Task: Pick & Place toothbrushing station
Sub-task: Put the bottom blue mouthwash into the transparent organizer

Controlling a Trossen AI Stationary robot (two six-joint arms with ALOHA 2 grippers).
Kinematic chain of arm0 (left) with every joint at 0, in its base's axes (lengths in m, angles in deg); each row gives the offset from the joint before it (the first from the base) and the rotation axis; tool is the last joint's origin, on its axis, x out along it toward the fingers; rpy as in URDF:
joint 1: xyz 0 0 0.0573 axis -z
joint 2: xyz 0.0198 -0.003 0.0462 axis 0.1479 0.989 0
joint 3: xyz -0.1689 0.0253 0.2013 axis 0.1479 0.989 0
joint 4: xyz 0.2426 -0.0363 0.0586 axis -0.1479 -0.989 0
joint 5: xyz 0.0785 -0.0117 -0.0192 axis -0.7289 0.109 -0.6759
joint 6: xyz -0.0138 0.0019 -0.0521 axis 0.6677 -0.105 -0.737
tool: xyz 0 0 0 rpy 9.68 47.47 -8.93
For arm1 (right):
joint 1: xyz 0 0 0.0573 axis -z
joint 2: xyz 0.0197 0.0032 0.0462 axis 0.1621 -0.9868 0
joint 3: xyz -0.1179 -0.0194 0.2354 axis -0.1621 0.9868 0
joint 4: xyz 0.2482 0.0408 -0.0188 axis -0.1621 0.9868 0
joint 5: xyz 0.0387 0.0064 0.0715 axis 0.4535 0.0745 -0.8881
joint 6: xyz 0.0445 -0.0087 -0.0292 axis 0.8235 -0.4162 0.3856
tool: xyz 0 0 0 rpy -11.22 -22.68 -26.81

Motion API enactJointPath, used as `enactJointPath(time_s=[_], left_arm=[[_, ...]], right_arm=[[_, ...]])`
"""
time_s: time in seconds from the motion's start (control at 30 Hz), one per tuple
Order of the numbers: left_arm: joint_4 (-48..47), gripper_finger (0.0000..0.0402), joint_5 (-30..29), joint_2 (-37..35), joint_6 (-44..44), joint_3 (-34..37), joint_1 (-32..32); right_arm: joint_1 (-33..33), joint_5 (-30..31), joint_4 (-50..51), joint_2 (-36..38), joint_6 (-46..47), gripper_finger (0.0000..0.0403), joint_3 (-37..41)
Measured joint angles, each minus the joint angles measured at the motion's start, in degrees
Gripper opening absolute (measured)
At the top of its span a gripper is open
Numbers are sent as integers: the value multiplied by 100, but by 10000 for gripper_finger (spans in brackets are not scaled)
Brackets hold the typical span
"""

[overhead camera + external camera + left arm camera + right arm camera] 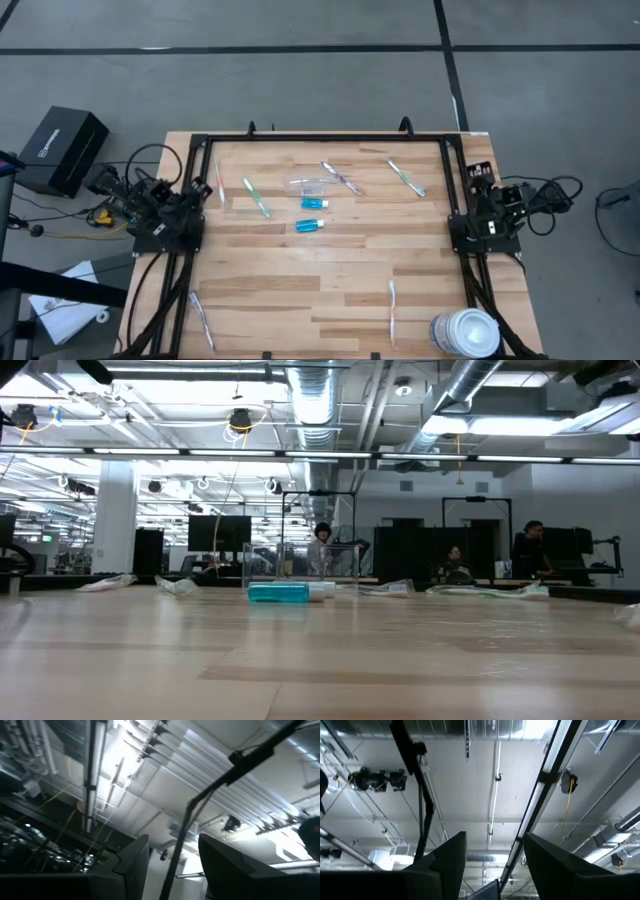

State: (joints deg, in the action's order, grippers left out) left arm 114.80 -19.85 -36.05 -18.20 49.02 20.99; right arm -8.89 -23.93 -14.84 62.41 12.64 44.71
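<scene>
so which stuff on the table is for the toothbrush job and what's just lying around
For the job: clear container; two toothpaste tubes; toothbrushes, e.g..
Lying about: white tub; black box, off the table.

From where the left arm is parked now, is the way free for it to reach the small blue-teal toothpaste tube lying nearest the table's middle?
Probably yes. The left gripper is folded back at the table's left edge, fingers apart and aimed at the ceiling. Bare wooden table lies between it and the small blue-teal toothpaste tube; only a thin green toothbrush and a red-and-white one lie near that path.
</scene>
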Motion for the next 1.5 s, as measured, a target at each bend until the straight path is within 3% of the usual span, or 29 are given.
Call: enactJointPath(time_s=[0.4, 0.6, 0.7, 0.8, 0.97, 1.1, 1.23, 1.37, 1.5], left_arm=[[64, 168, -183, 2, -572, -1, -2], [54, 168, -829, 213, -1111, -244, -7], [-212, 168, -907, 786, -1036, -732, -7], [-750, 168, -1210, 1582, -763, -1438, -46], [-2194, 168, -1226, 2878, -580, -2935, -383], [-4219, 168, -859, 3754, -845, -4143, -757], [-6374, 168, -285, 4489, -1397, -5038, -1220], [-7098, 168, 736, 5142, -1479, -5353, -1712], [-7633, 168, 1846, 5653, -1196, -5407, -2156]], right_arm=[[0, 180, -341, -1, 383, 188, -91], [0, 820, -596, 1, 999, 188, -223], [-2, 915, 74, -122, 1362, 188, -529], [-2, 1495, 827, -576, 1668, 188, -1063], [-2, 1861, 1444, -1640, 1070, 188, -2357], [0, 2217, 2504, -2525, 400, 188, -3659], [0, 2962, 3979, -3314, 76, 188, -4958], [0, 3196, 5232, -3914, 218, 188, -5994], [0, 3196, 5709, -4239, 365, 188, -6617]])
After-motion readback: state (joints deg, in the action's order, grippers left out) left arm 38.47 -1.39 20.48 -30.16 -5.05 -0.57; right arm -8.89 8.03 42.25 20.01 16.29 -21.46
